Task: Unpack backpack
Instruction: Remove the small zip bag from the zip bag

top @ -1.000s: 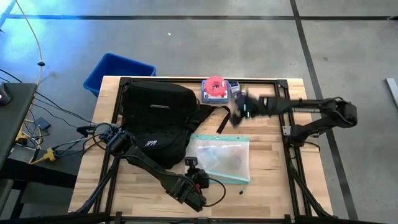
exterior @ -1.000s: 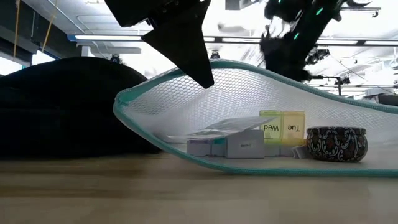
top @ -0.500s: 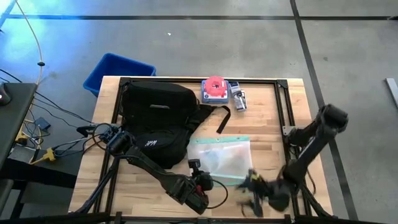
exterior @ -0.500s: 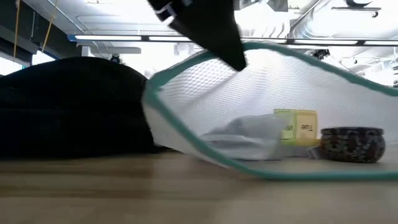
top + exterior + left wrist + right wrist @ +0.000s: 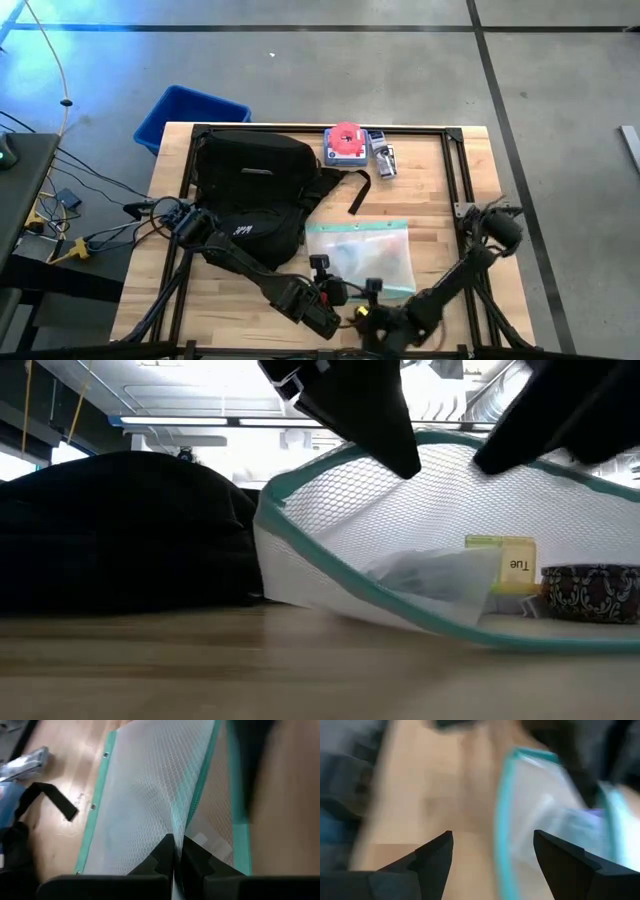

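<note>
The black backpack lies on the table's left half and fills the left of the low view. Right of it lies a white mesh pouch with teal edging. Its near-left end is raised off the table. Inside show a yellow pill box, a patterned tin and a pale packet. My left gripper is shut on the pouch's near part. My right gripper hovers open at the pouch's near edge, touching nothing that I can see. My left gripper pinches the pouch's mesh top layer between its two shut fingers, close to the near edge. It comes from the near side, slanting down. The held end stands lifted and puckered, while the pouch's right part rests on the table.
A pink round item on a blue box and a silver packet sit at the far edge. One backpack strap trails toward the pouch. A blue bin stands on the floor beyond the far-left corner. Bare wood lies right of the pouch.
My right arm has swung fast from the far edge beside the silver packet to the near edge, ending close to the pouch. The left gripper has drawn the pouch's raised end toward the table's right, and the pouch has slid slightly that way.
</note>
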